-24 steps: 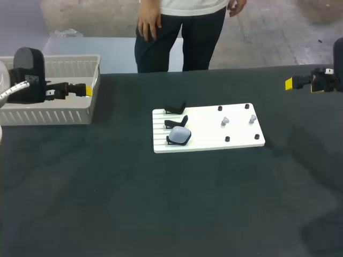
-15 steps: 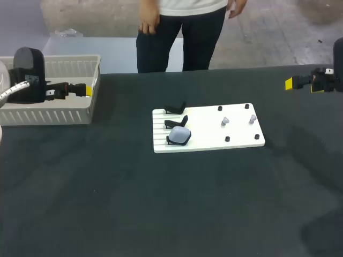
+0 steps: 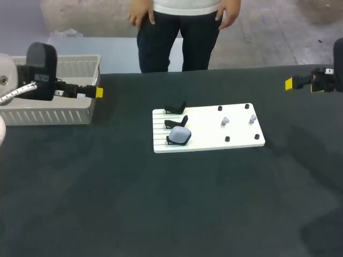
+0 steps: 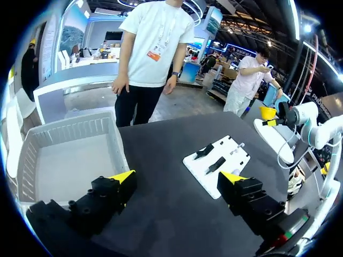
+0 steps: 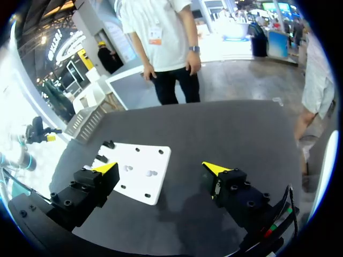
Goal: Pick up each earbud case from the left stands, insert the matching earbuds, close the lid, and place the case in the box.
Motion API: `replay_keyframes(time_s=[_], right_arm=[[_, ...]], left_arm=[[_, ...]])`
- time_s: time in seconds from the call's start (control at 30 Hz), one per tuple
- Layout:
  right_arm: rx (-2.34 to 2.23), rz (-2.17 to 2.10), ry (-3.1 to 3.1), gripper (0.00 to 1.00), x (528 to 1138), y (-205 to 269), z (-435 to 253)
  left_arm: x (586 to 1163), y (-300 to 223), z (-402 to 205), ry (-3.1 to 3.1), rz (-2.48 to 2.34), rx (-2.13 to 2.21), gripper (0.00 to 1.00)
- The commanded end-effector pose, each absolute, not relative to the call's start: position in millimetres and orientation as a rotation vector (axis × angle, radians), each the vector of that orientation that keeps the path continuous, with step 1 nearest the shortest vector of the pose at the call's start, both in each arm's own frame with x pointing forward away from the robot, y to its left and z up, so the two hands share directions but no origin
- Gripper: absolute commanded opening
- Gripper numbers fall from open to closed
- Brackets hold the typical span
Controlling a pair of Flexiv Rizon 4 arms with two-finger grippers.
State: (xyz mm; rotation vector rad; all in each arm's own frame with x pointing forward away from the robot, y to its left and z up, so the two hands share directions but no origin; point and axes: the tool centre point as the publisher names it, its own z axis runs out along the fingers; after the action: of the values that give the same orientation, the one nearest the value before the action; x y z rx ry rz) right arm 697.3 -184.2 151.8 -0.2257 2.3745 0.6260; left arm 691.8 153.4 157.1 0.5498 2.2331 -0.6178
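Observation:
A white board [image 3: 209, 128] lies mid-table. On its left side stand two empty black stands [image 3: 175, 110] and a nearer stand bearing a pale blue-grey earbud case [image 3: 179, 136], lid shut. Two small grey earbuds [image 3: 225, 121] [image 3: 252, 118] sit on the board's right half. My left gripper [image 3: 96, 92] hovers at the right rim of the white basket [image 3: 59, 115], open and empty, far left of the board. The left wrist view shows this left gripper [image 4: 179, 176] open with the board [image 4: 228, 152] ahead. My right gripper [image 3: 289, 83] hangs open at the far right, well above the board [image 5: 155, 155].
Several black pegs [image 3: 227, 139] stand around the earbuds on the board. The basket [image 4: 64, 155] sits at the table's far-left back edge, with nothing visible inside. Dark table surface [image 3: 171, 203] stretches in front of the board.
My left arm has shifted right, its yellow tips now past the basket's right rim. The right arm and the board's items have not moved.

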Motion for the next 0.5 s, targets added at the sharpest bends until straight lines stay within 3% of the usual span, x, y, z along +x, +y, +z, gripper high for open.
replay_keyframes(time_s=[0.03,0.5], right_arm=[[-0.228,0.628,2.374,1.00,698.1,-184.5,151.1],[-0.228,0.628,2.374,1.00,698.1,-184.5,151.1]], left_arm=[[685.7,156.6,156.0,1.630,-0.844,1.166,1.00],[680.1,145.4,158.5,1.544,-0.881,1.344,1.00]])
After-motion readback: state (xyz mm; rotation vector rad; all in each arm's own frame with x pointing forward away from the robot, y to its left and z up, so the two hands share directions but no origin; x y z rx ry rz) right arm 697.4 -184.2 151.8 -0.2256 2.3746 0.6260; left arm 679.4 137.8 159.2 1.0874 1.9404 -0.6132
